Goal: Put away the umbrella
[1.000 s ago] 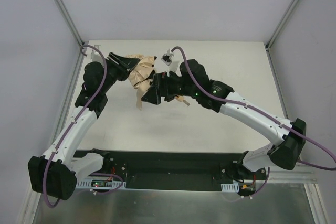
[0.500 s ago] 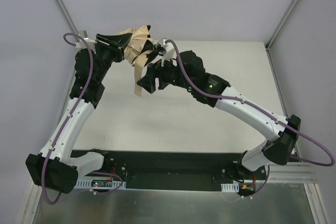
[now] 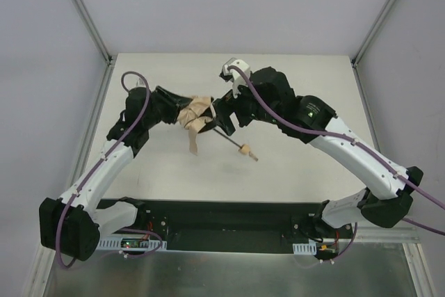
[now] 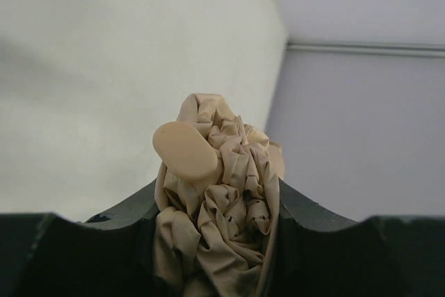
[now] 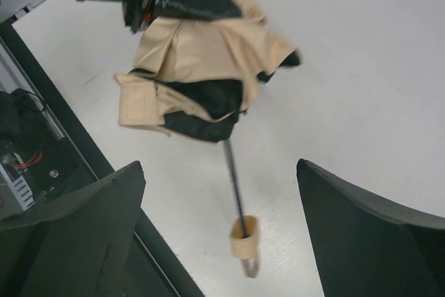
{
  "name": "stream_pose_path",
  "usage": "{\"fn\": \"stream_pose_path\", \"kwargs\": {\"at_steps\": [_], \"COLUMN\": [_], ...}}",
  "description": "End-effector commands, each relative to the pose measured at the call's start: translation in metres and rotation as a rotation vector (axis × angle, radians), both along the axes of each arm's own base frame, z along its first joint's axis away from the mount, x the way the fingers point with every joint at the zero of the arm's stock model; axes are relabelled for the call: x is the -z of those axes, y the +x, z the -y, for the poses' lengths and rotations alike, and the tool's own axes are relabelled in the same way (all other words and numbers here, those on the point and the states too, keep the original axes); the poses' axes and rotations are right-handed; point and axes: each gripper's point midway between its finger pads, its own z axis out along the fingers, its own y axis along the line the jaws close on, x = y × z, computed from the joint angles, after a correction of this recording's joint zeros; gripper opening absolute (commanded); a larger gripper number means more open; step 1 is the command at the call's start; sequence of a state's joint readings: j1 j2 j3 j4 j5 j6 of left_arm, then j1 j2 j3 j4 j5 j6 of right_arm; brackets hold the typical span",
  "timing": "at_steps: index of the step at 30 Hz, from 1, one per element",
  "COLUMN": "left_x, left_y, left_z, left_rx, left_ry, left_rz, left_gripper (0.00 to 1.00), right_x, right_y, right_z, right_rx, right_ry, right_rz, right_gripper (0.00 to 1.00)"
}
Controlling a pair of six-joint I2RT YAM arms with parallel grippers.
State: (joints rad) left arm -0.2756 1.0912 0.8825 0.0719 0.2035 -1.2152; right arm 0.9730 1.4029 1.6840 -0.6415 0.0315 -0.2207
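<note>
Left tool (image 3: pixel 179 109) grips the umbrella (image 3: pixel 196 110) by its bunched beige canopy (image 4: pixel 229 206), left of the tabletop (image 3: pixel 306 95) centre. Our left wrist view shows fabric crammed between partly closed jaws, with a pale oval cap (image 4: pixel 184 151) at 10 o'clock of the bundle. Our right wrist view shows what that one hides: black lining (image 5: pixel 201 113), a strap (image 5: pixel 139 108), and the thin shaft (image 5: pixel 234 179) running toward 5 o'clock to the knob (image 5: pixel 243 236). Right tool (image 5: pixel 219 196) gapes wide, holding nothing.
</note>
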Motion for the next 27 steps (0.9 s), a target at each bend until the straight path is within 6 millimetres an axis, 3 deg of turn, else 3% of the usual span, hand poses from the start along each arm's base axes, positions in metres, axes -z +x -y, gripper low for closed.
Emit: {"fn": "stream_pose_path", "kwargs": {"at_steps": [1,3,7,9,16,18,23,27], "left_x": [0.031,0.06,0.102,0.118,0.158,0.162,0.16,0.164], "left_y": [-0.053,-0.078,-0.103,-0.107,-0.092,-0.086,-0.072,-0.068], "left_z": [-0.022,-0.032,-0.016,-0.013,-0.012,-0.01,-0.004,0.001], "left_rx": [-0.065,-0.097,-0.042,-0.037,-0.013,-0.005,0.006,0.016], "left_ry": [0.043,0.053,-0.026,-0.011,0.124,0.136,0.103,0.088], "left_rz": [-0.175,-0.323,-0.525,-0.598,-0.712,-0.712,-0.65,-0.673], "left_gripper": [0.0,0.0,0.0,0.0,0.0,0.0,0.0,0.0], "right_x": [0.024,0.031,0.048,0.054,0.087,0.101,0.133,0.16], "right_y": [0.001,-0.009,-0.038,-0.046,-0.026,-0.017,0.011,-0.006], "right_z": [0.009,-0.005,-0.046,-0.067,-0.115,-0.122,-0.119,-0.112], "right_rx": [0.01,-0.066,-0.239,-0.291,-0.374,-0.38,-0.333,-0.394], "right_ry": [-0.105,-0.08,-0.017,-0.01,-0.02,-0.038,-0.039,-0.078], "right_rz": [-0.018,-0.068,-0.165,-0.185,-0.234,-0.26,-0.294,-0.316], "right_gripper": [0.92,0.93,0.93,0.95,0.97,0.96,0.89,0.88]}}
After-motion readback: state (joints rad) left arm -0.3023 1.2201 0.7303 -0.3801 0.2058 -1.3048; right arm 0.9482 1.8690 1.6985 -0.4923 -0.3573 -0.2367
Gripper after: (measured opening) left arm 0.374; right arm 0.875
